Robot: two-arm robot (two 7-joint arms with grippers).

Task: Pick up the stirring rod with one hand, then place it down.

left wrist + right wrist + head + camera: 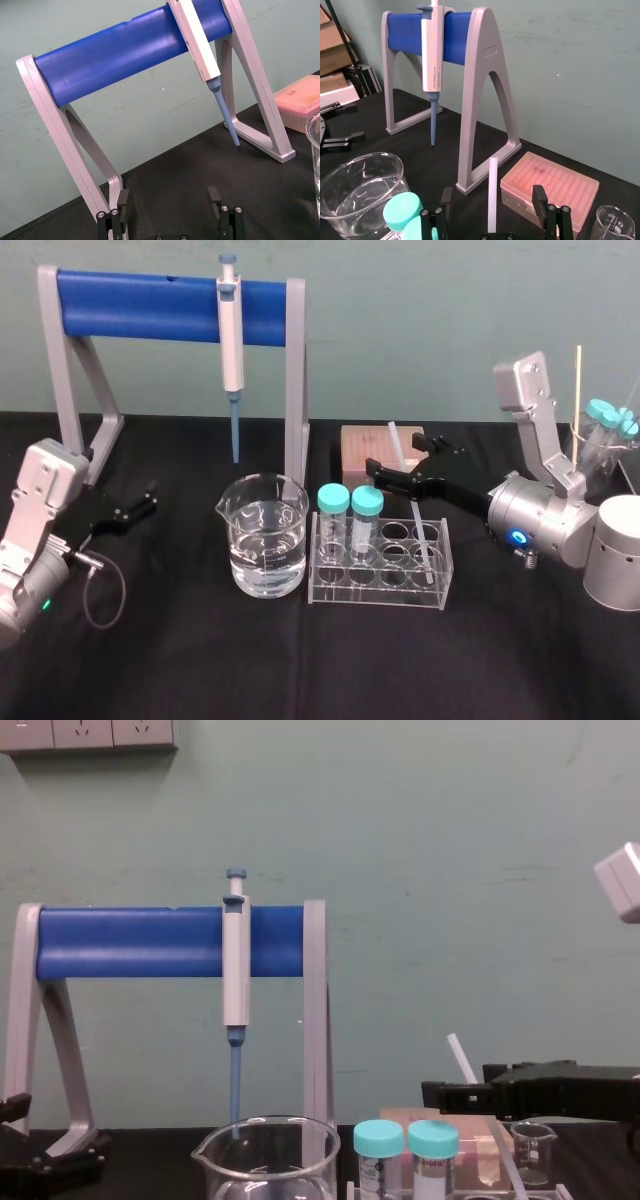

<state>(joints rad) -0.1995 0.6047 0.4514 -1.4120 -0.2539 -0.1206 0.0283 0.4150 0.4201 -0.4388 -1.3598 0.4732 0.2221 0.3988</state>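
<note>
Your right gripper [395, 458] hung over the rack's [375, 595] back edge, jaws spread. The rod [493, 192] leaned between them, clear of both, foot in the rack's right end. Left gripper [148, 502], also spread, sat well left of the rack.

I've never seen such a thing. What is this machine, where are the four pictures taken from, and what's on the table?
It is a robot with two arms, each ending in a claw. One camera looks down from its head, one forward from its chest, one sits on each wrist. On the table stand a beaker of water, a rack with two teal-capped vials, a pink box and a stand with a hanging pipette. The white stirring rod leans in the rack. The right claw is open around it, not gripping; nothing is held. The left claw rests open at the left.
</note>
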